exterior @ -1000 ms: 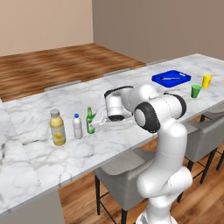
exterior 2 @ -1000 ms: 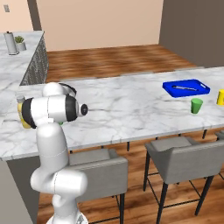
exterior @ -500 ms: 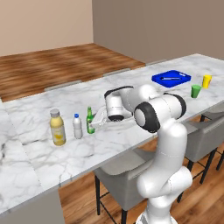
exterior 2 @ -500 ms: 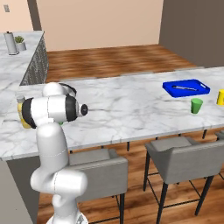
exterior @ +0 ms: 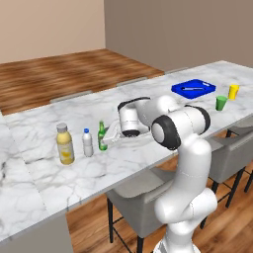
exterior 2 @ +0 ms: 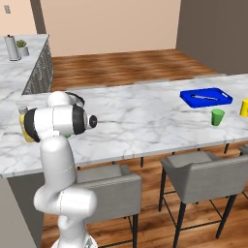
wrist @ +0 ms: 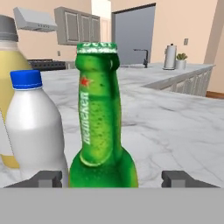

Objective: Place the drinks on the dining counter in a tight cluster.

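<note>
Left base view: on the long white grey-veined marble dining counter (exterior: 148, 163) three bottles stand upright in a tight row: a stout yellow juice bottle with pale cap (exterior: 64, 144), a white bottle with blue cap (exterior: 88, 143) and a slim green glass bottle (exterior: 102, 137). The gripper (exterior: 107, 141) reaches level to the green one.

Right base view: the arm hides most of the cluster; the juice bottle's edge (exterior 2: 24, 127) peeks out.

Hand view: the green bottle (wrist: 100, 127) stands upright between the finger tips (wrist: 46, 179), jaws spread clear of its sides; the blue-capped bottle (wrist: 33, 131) stands just beside it.
</note>
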